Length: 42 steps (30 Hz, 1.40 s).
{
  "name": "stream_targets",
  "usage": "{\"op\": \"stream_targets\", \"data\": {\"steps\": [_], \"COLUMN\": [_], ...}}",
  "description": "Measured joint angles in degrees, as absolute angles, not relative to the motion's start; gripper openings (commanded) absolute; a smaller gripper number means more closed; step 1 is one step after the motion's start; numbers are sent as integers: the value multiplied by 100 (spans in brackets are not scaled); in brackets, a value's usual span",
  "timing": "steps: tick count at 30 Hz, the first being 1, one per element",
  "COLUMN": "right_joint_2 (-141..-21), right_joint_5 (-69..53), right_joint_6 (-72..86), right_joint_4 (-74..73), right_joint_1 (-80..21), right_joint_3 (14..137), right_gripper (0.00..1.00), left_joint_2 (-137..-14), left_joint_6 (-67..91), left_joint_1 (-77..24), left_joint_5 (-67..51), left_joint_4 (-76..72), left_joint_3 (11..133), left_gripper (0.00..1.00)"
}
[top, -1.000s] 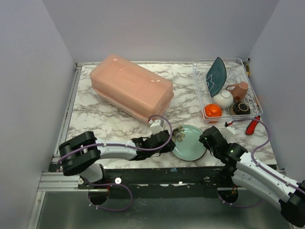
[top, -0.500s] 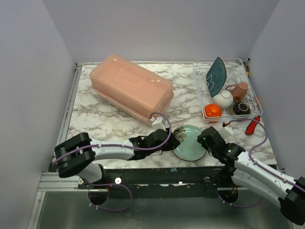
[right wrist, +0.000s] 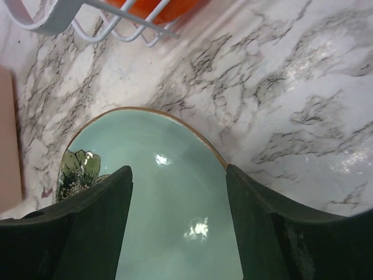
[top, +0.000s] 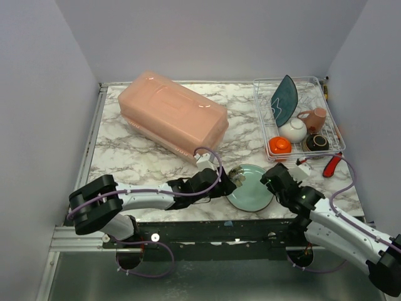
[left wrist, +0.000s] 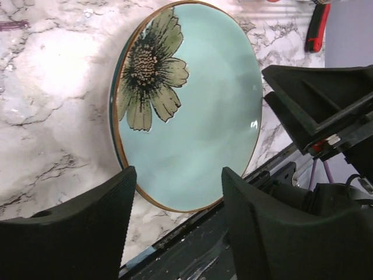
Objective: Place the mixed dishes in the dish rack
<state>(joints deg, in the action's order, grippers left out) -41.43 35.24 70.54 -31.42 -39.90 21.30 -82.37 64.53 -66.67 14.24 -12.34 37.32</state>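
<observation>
The round pale-green plate (top: 249, 187) with a flower print lies flat near the table's front edge, also seen in the left wrist view (left wrist: 192, 111) and the right wrist view (right wrist: 163, 192). My left gripper (top: 228, 183) (left wrist: 178, 175) is open at the plate's left rim, holding nothing. My right gripper (top: 270, 182) (right wrist: 178, 169) is open over its right rim, holding nothing. The dish rack (top: 260, 119) at the back right holds a teal square plate (top: 285, 99), a pinkish mug (top: 313, 118), a white bowl (top: 292, 130), an orange bowl (top: 279, 146) and a dark bowl (top: 316, 143).
A big pink tub (top: 172, 116) stands at the back left. A red-handled tool (top: 332, 164) lies right of the rack's near corner. The table's front edge and frame (left wrist: 192, 256) run just beside the plate.
Both grippers' jaws stand wider apart than before. The left gripper has risen a little; the plate itself has stayed put.
</observation>
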Motion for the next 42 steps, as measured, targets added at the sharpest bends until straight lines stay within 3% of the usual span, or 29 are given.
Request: {"op": "stream_targets", "data": {"steps": [8,22,28,35,42], "right_joint_2": [-4257,-3719,-3918,-4587,-4515], "right_joint_5": [3719,3422,3505,3570,3489], "right_joint_6": [7116,7091,7091,7096,7083], "right_joint_4": [-3415,-3177,-3280,-3352,-3253], "right_joint_1": [-3990,-3990,-3990,-3990,-3990], "right_joint_3": [2169,2104,2169,2285,2228], "right_gripper": [69,51,67,68,61], "left_joint_2": [-8366,-8809,-8827,-8831,-8831], "left_joint_6": [6420,6333,6316,6320,6320], "left_joint_1": [-6440,-6353,-6344,-6344,-6342], "left_joint_5": [1031,587,552,545,537], "left_joint_4": [-1433,-1686,-1778,-1798,-1804], "left_joint_3": [3592,3607,3610,3610,3610], "left_gripper": [66,69,69,70,70]}}
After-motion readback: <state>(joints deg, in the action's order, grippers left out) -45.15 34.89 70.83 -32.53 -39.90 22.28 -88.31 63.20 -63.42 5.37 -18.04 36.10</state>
